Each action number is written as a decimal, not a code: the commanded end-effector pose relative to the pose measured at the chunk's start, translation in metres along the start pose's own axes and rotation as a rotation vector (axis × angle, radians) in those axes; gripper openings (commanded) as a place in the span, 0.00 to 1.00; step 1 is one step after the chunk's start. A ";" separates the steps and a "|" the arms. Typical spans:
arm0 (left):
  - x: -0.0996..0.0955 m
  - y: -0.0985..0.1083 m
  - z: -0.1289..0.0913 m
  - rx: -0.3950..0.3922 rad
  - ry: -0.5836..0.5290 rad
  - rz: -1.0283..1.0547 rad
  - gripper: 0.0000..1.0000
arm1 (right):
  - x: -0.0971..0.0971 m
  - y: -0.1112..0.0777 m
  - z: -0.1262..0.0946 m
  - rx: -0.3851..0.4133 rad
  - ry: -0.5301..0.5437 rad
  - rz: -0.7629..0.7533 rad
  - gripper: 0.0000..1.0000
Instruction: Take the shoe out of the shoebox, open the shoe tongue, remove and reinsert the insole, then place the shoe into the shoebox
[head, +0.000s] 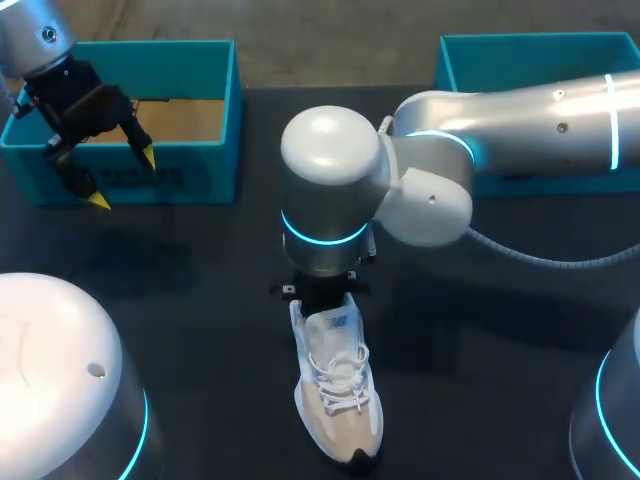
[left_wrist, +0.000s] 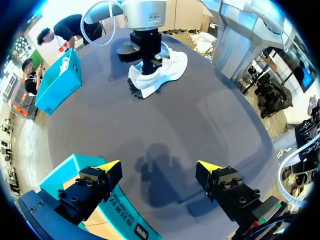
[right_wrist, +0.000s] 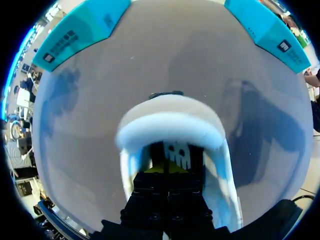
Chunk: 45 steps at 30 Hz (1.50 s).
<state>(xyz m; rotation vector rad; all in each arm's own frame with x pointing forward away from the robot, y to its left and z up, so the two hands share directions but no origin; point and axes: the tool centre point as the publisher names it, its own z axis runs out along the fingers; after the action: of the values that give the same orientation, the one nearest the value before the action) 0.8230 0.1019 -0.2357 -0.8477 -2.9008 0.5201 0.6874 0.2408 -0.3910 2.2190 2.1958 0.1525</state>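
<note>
A white laced shoe (head: 338, 390) lies on the dark table (head: 200, 270), toe toward the front edge. My right arm reaches to the middle, and its gripper (head: 320, 295) comes down at the shoe's opening. In the right wrist view the right gripper (right_wrist: 167, 169) is shut, its yellow tips together inside the shoe near the heel, with the padded heel collar (right_wrist: 170, 125) ahead. The left gripper (head: 122, 178) hangs open and empty over the front wall of the left teal shoebox (head: 215, 110). From the left wrist view the left gripper (left_wrist: 159, 166) has the shoe (left_wrist: 167, 67) far ahead of it.
A second teal box (head: 500, 55) stands at the back right, partly behind my right arm. The left box shows a bare cardboard floor (head: 185, 118). Dark bare tabletop lies between the left box and the shoe.
</note>
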 end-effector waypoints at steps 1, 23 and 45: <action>0.000 0.000 0.000 -0.004 0.002 -0.001 1.00 | 0.001 -0.010 -0.026 -0.036 -0.007 0.113 0.00; 0.000 0.000 0.000 -0.004 0.002 -0.001 1.00 | -0.023 -0.011 -0.034 0.160 0.059 -0.084 0.00; 0.000 0.000 0.000 -0.004 0.002 -0.001 1.00 | -0.019 -0.034 -0.044 0.191 0.015 -0.043 0.45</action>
<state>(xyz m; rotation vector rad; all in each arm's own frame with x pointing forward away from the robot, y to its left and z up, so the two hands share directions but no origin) 0.8230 0.1019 -0.2357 -0.8475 -2.9008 0.5201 0.6526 0.2146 -0.3555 2.2778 2.3711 -0.0365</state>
